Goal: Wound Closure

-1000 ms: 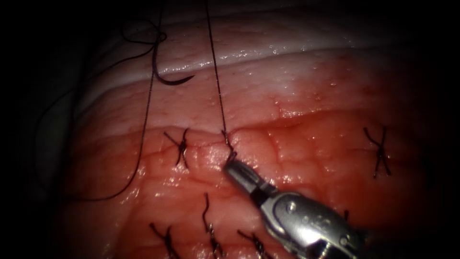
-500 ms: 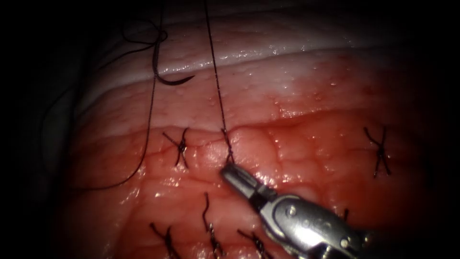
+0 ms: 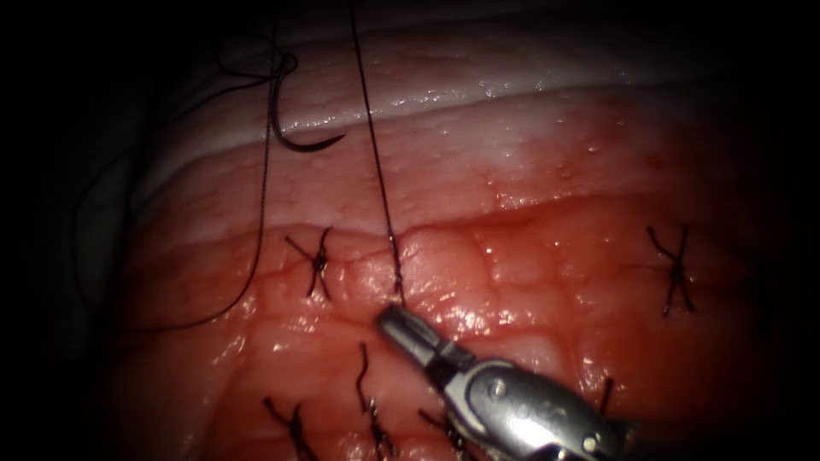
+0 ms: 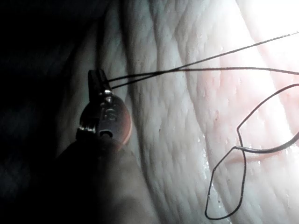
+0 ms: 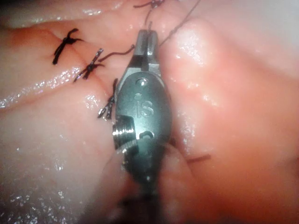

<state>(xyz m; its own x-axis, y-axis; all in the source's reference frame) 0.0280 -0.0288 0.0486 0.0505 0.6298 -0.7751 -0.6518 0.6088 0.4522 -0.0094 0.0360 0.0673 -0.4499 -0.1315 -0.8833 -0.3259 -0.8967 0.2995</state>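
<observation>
Steel up front: the right gripper (image 3: 395, 318) is clamped on the short thread end (image 3: 397, 282) at the cut (image 3: 530, 209) and has slid down and left over the last second, drawing it taut. Further back, the left gripper (image 4: 97, 77) is closed on the long strands (image 4: 196, 65), pulling opposite. So the knot is snugging. Far off, the needle (image 3: 295, 137) lies free on the pale tissue (image 3: 478, 162).

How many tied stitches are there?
5 stitches: one left of the thread, one far right, three along the bottom; more may hide behind the right tool. It and the left tool grip thread; needle lies loose on the tissue.
</observation>
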